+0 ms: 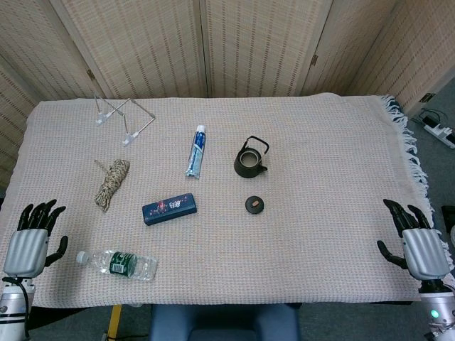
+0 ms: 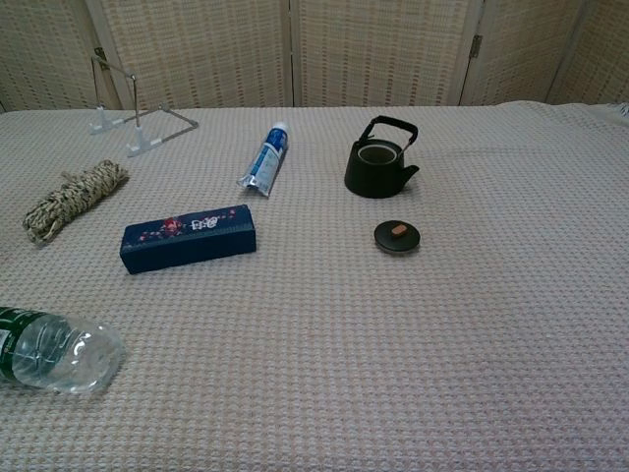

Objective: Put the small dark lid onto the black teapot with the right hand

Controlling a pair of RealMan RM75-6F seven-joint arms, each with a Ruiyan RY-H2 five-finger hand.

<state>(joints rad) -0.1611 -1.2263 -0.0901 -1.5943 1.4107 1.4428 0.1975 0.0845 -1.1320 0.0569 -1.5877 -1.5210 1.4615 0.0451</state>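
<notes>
The black teapot [image 1: 250,160] [image 2: 378,162] stands upright near the table's middle, handle raised and mouth uncovered. The small dark lid [image 1: 254,204] [image 2: 397,236], with a brownish knob, lies flat on the cloth just in front of the pot, apart from it. My right hand [image 1: 416,240] hovers at the table's front right edge, fingers spread, holding nothing, far from the lid. My left hand [image 1: 32,238] hovers at the front left edge, also empty with fingers apart. Neither hand shows in the chest view.
A toothpaste tube [image 1: 197,150] lies left of the teapot. A dark blue box [image 1: 169,208], a rope bundle [image 1: 111,182], a plastic bottle [image 1: 117,264] and a wire stand [image 1: 122,117] occupy the left half. The cloth's fringe [image 1: 412,153] hangs at the right edge.
</notes>
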